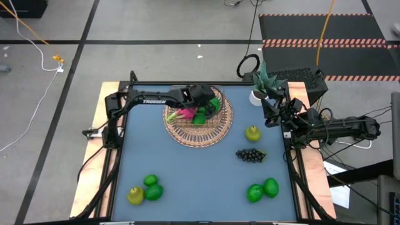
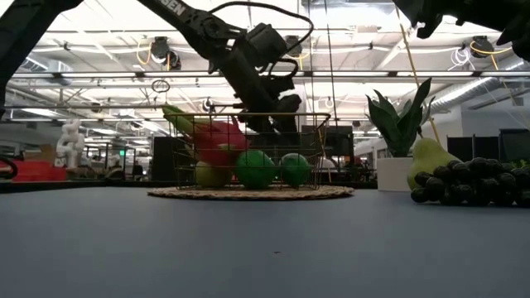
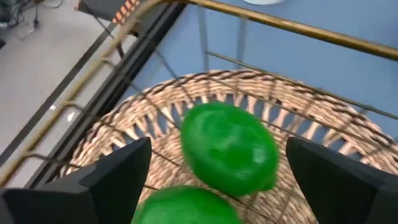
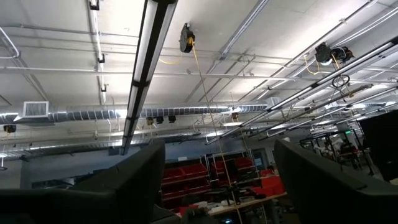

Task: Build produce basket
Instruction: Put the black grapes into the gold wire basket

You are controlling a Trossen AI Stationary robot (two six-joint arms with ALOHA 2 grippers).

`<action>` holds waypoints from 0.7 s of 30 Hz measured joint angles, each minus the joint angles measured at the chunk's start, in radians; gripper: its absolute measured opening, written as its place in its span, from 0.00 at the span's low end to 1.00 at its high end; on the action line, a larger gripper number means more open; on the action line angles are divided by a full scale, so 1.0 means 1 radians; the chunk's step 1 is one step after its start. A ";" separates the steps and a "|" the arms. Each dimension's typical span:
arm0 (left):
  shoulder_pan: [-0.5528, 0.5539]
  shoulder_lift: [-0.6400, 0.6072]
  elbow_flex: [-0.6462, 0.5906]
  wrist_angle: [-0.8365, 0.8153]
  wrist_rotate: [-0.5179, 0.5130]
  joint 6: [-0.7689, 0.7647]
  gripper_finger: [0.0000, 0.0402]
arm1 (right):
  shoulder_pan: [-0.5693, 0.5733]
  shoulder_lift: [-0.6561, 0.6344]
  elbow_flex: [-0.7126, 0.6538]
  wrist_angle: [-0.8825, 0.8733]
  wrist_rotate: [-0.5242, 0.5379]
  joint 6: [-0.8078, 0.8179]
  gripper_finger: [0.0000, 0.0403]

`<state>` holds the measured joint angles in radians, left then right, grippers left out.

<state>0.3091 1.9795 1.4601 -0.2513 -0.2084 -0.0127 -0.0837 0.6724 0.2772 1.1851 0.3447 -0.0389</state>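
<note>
The gold wire basket on a flat round wicker mat stands at the table's far middle. In it lie a pink dragon fruit and round green fruits. My left gripper hangs open just above the basket's far right part. Its fingers stand on either side of a green fruit lying in the basket, with gaps between; a second green fruit lies beside it. My right gripper waits open at the table's right edge and points up at the ceiling.
A yellow-green pear and the dark grape bunch lie right of the basket. Two green fruits lie at the near right; two green fruits and a pear at the near left. A potted plant stands at the far right.
</note>
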 joint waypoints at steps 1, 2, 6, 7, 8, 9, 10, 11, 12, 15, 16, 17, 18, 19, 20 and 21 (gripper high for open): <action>-0.007 0.001 0.000 0.003 0.001 0.015 0.91 | 0.000 0.000 0.000 0.000 0.000 -0.001 0.74; -0.015 0.001 0.000 0.009 0.001 0.031 0.90 | 0.000 0.000 0.000 0.000 0.000 -0.001 0.74; -0.049 -0.005 0.000 0.015 -0.002 0.123 0.88 | 0.000 0.000 0.000 0.000 -0.001 -0.011 0.74; -0.057 -0.017 0.001 -0.010 -0.009 0.156 0.87 | 0.000 0.000 0.000 -0.002 -0.001 -0.011 0.74; -0.068 -0.029 0.003 -0.038 -0.031 0.197 0.87 | 0.000 0.000 0.000 -0.004 -0.001 -0.011 0.74; -0.078 -0.043 0.012 -0.052 -0.058 0.234 0.86 | 0.000 0.000 0.000 -0.005 -0.001 -0.013 0.74; -0.090 -0.064 0.022 -0.069 -0.087 0.268 0.86 | 0.000 0.000 0.000 -0.008 -0.001 -0.020 0.74; -0.100 -0.087 0.028 -0.097 -0.118 0.289 0.86 | 0.000 0.000 0.000 -0.008 -0.001 -0.025 0.74; -0.111 -0.108 0.034 -0.109 -0.140 0.296 0.85 | 0.000 0.000 0.001 -0.011 -0.001 -0.026 0.74; -0.137 -0.164 0.056 -0.080 -0.139 0.266 0.85 | 0.000 0.001 0.009 -0.024 -0.004 -0.026 0.74; -0.145 -0.180 0.059 -0.071 -0.126 0.251 0.85 | 0.000 0.002 0.012 -0.030 -0.003 -0.023 0.74; -0.153 -0.188 0.061 -0.036 -0.110 0.236 0.85 | 0.000 0.001 0.013 -0.034 -0.003 -0.023 0.74; -0.160 -0.196 0.063 -0.001 -0.085 0.223 0.85 | 0.000 0.001 0.014 -0.040 -0.004 -0.021 0.74; -0.166 -0.204 0.063 0.012 -0.060 0.215 0.84 | 0.000 0.001 0.017 -0.047 -0.004 -0.015 0.74; -0.172 -0.206 0.062 0.026 -0.035 0.212 0.84 | 0.000 0.001 0.022 -0.059 -0.005 -0.005 0.74; -0.178 -0.206 0.062 0.057 -0.011 0.210 0.84 | 0.000 0.000 0.026 -0.070 -0.005 0.002 0.74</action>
<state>0.1313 1.7733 1.5223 -0.1945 -0.2194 0.1974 -0.0841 0.6727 0.3036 1.1146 0.3393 -0.0365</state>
